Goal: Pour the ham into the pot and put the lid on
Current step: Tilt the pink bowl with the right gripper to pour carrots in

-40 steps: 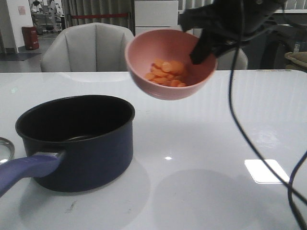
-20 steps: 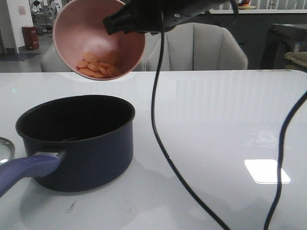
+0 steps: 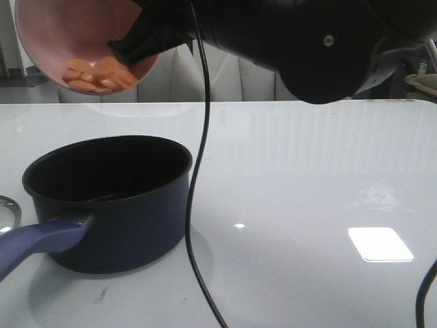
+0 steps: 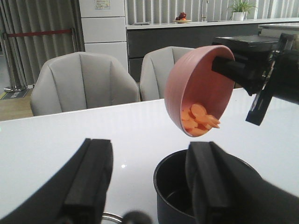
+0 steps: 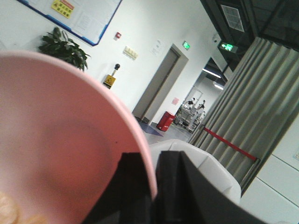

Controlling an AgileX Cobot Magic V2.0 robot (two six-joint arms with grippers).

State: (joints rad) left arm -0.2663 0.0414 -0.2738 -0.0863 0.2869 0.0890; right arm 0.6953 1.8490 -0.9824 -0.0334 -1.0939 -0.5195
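Front, left wrist and right wrist views. The right gripper [image 3: 123, 49] is clamped on the rim of one pink bowl [image 3: 48, 31], one finger inside the wall and one outside, as the right wrist view shows [image 5: 152, 186]. The bowl hangs steeply tilted above and behind the far left part of the pot [image 3: 109, 198]. The ham [image 3: 99, 75], a heap of overlapping orange slices too bunched to count, lies against the bowl's lowest wall just short of the rim; all of it is inside the bowl.

One pot stands on the white table [image 3: 307, 205], its black inside showing no ham, its handle [image 3: 37, 242] pointing toward the near left edge. At the left edge of the front view a curved steel rim [image 3: 8, 208] lies on the table beside the pot; too little shows to read any lettering.

The left gripper [image 4: 149, 182] hangs with its two fingers wide apart and nothing between them, near the pot. Behind the table stand two grey chairs [image 4: 84, 79]. Wall signs in the right wrist view are too small to read.
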